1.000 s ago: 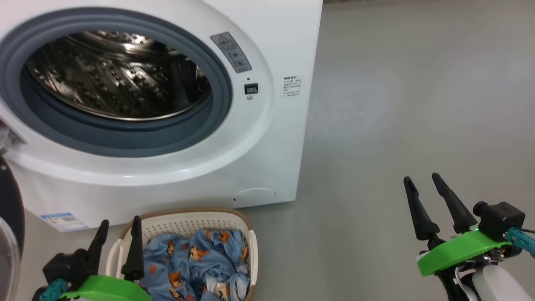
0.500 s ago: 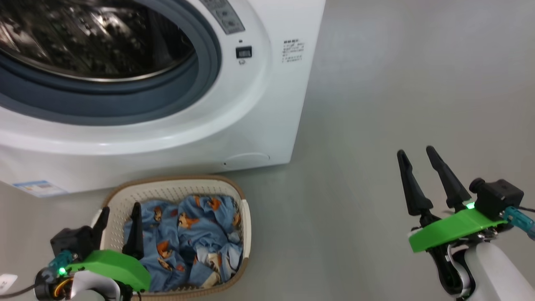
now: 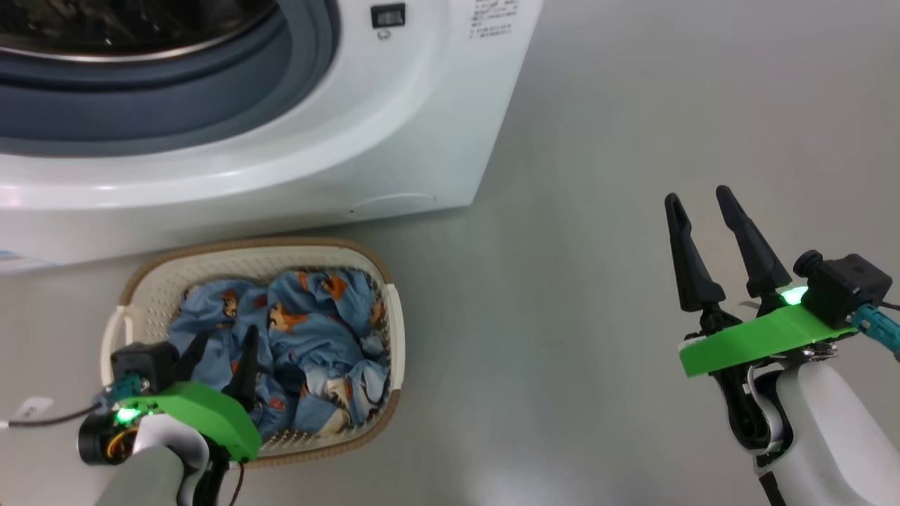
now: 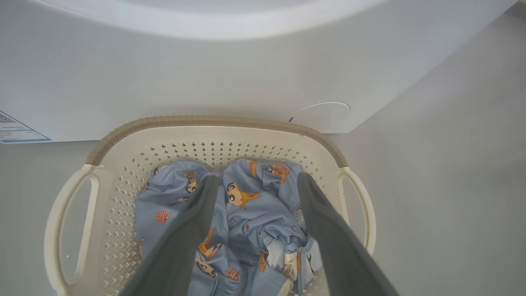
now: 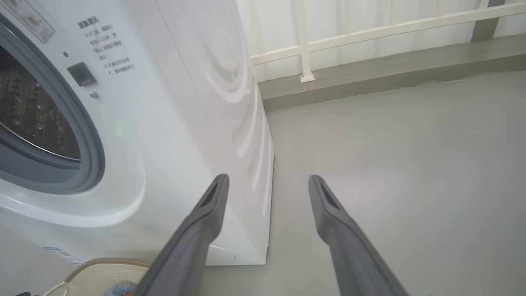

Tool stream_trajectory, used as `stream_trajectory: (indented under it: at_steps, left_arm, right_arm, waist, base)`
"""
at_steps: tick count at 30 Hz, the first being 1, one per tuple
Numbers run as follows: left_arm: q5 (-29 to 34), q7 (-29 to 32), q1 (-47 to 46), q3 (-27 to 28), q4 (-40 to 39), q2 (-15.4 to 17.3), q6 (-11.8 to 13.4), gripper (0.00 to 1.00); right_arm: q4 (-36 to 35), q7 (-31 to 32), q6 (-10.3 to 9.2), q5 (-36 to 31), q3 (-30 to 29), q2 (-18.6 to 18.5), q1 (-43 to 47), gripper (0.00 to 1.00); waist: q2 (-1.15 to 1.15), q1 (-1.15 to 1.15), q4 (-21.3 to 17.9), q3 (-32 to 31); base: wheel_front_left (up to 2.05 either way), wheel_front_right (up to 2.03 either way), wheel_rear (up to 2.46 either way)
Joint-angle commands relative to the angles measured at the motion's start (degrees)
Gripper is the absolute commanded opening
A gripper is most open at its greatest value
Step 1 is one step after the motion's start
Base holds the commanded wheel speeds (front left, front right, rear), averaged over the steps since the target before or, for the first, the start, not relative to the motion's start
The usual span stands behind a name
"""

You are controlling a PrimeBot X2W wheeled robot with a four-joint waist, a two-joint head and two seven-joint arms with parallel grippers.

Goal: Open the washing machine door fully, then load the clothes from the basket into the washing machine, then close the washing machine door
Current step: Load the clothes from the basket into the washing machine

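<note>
Now poised with the left gripper over the clothes, fingers spread apart and clamped on nothing, tips still well above the fabric. Found crumpled in a loose heap inside the basket, set on the floor just in front of the washing machine, below its round opening. Parked well off to the side over bare floor with the right gripper, likewise spread and empty.

Probably light and limp to handle: soft thin cloth, no stiffness at all, prone to drape, trail and snag on the basket's holes or rim. Best pinched at a raised hump near the middle of the heap, deep enough to gather several layers, not at a loose edge. Worth expecting the light basket to shift or lift if fabric catches.

From the left wrist view, looking along the fingers: a hump with a cartoon figure right between the tips, plus both handle loops and the perforated wall. From the head view instead: the placing of both arms and the narrow gap from basket to machine. From the right wrist view: the drum through the grey ring, the machine's side panel, a pale rail along the far wall, and a sliver of basket at the bottom edge.
</note>
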Motion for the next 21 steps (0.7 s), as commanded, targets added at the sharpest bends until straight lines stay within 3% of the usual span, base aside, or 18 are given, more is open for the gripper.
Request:
stream_trajectory:
  at_steps: [1,11,21]
  left_arm:
    - [-0.17,-0.12,-1.29,1.50,0.15,1.42,-0.42,1.00]
    - [-2.00,2.12,-8.87,-0.33,12.44,-1.24,-4.01,1.00]
    - [-3.69,5.55,-14.80,-3.22,18.74,-1.78,-4.78,1.00]
  right_arm:
    - [-1.45,-0.59,0.32,-0.78,1.10,-0.19,-0.57,1.00]
    - [-2.29,-0.59,0.32,-1.45,1.50,0.74,-3.60,1.00]
    - [-3.77,-0.59,0.32,-2.14,1.86,1.73,-5.21,1.00]
  waist:
    - [0.00,0.00,-0.68,2.49]
    - [0.00,0.00,-2.43,8.55]
    - [0.00,0.00,-4.94,15.52]
  base:
    - [0.00,0.00,0.00]
    - [0.00,0.00,0.00]
    - [0.00,0.00,0.00]
